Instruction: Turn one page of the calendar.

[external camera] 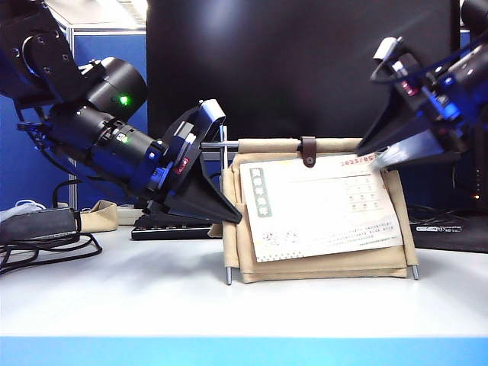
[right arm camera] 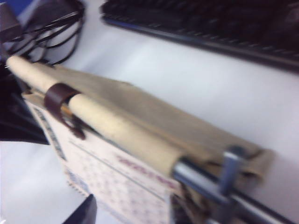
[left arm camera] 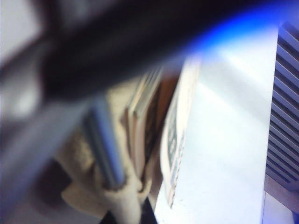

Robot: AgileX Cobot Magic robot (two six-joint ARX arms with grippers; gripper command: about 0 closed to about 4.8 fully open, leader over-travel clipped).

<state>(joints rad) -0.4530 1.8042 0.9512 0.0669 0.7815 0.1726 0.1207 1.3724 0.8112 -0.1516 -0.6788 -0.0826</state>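
1. Page (external camera: 320,206) – the white card dated 2023/05 – hangs at the front of the calendar (external camera: 252,263), tilted, its top right corner near the right gripper (external camera: 408,149).
2. Right gripper hovers at that corner; whether its jaws grip anything I cannot tell.
3. Left gripper (external camera: 217,210) is clenched, pressed against the stand's left edge by the silver rod (external camera: 226,252).
4. Risk – pinching two cards together, or tugging hard enough to drag the light stand across the table (external camera: 244,305).

One calendar (external camera: 320,263), one page (external camera: 320,207), perhaps more cards behind, two grippers.
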